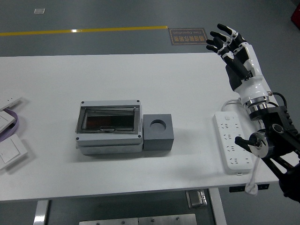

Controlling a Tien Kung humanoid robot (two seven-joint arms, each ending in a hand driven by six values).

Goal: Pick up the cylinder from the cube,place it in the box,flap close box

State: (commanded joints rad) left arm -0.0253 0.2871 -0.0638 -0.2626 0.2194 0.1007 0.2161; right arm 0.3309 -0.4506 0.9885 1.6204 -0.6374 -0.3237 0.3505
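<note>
Right of cube [158,132], power strip [233,144]

Light is bright and even, seemingly from overhead, leaving the white table [140,70] nearly washed out far to the left of the right hand [232,49]. Only thin, soft shadows show: under the box [108,129] and cube [158,132] well to the hand's lower left, and beside the power strip [231,143] below it. Focus is sharp throughout, with a dull sheen on the floor above the hand.
</note>
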